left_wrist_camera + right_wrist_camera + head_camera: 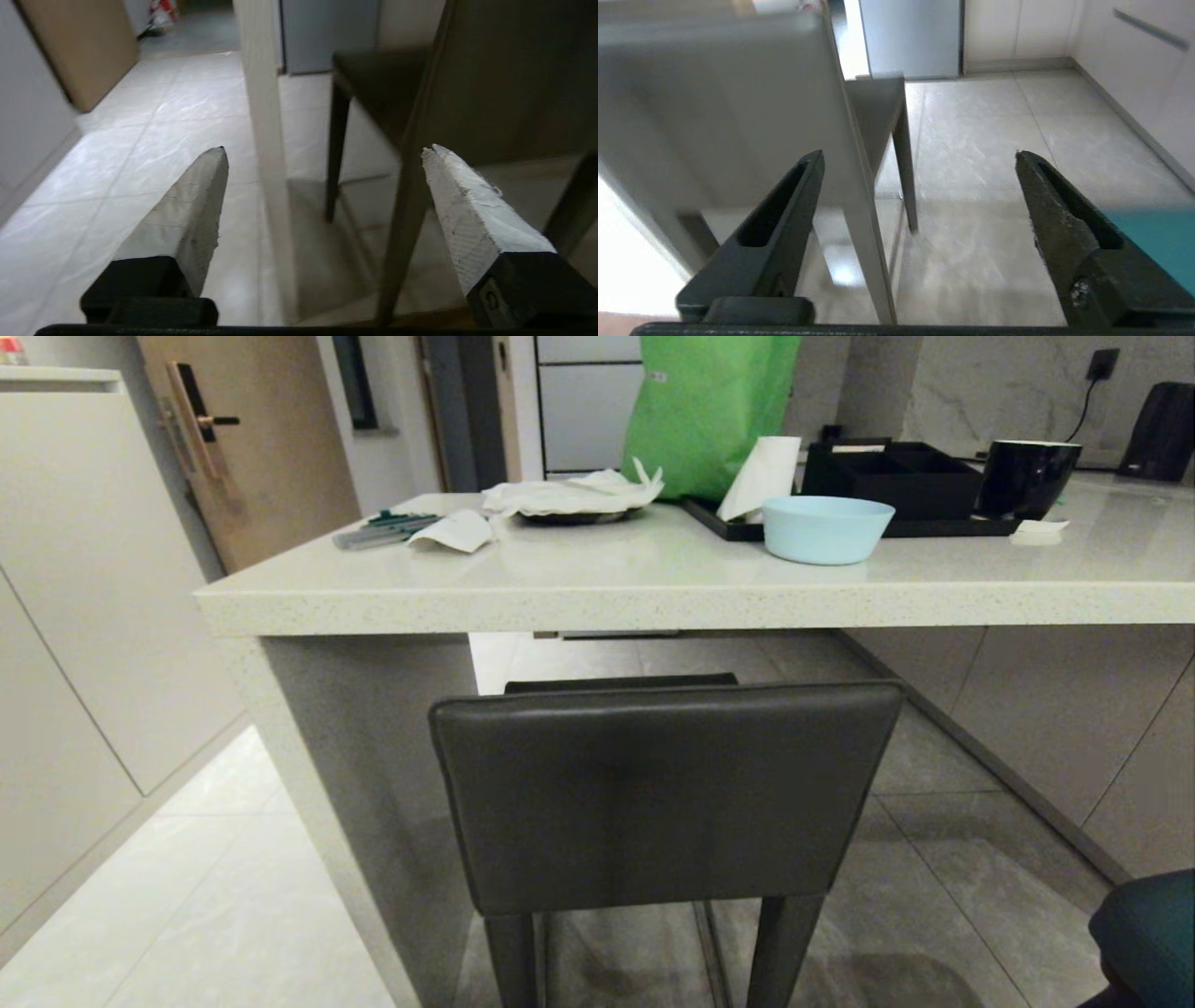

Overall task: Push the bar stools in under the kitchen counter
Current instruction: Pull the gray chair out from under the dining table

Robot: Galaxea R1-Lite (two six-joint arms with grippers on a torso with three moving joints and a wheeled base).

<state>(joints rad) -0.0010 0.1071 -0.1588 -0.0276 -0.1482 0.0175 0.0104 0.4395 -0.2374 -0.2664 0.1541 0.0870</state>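
Nearest, neither arm shows in the head view; both appear only through their wrist cameras. Left pincer (pixel 324 151): white-padded fingers (pixel 187 214) spread wide, nothing between them, pointing level and slightly down toward the grey stool's near leg and the floor. Right pincer (pixel 920 156): bare black fingers (pixel 1059 224) likewise spread wide, empty, aimed past the right edge of the stool's back.

Dark grey leather stool (pixel 663 793): lower centre of the head view, rectangular back facing the camera, seat's far edge just under the bench lip, back standing clear of it on the near side. Its legs rest on grey floor tiles (pixel 943 896).

Teal stool (pixel 1148 933): only a rounded corner at the lower right of the frame, well apart from the grey one; it also shows as a teal patch beside the right pincer's finger.

Bench (pixel 653 602): speckled off-white slab across the middle of the frame, grey panel support at its left end. On top, near to far: pale blue bowl (pixel 826 527), black tray (pixel 896 490), crumpled paper (pixel 569 495), green bag (pixel 709 411). Wooden door (pixel 252 439) at the upper left.
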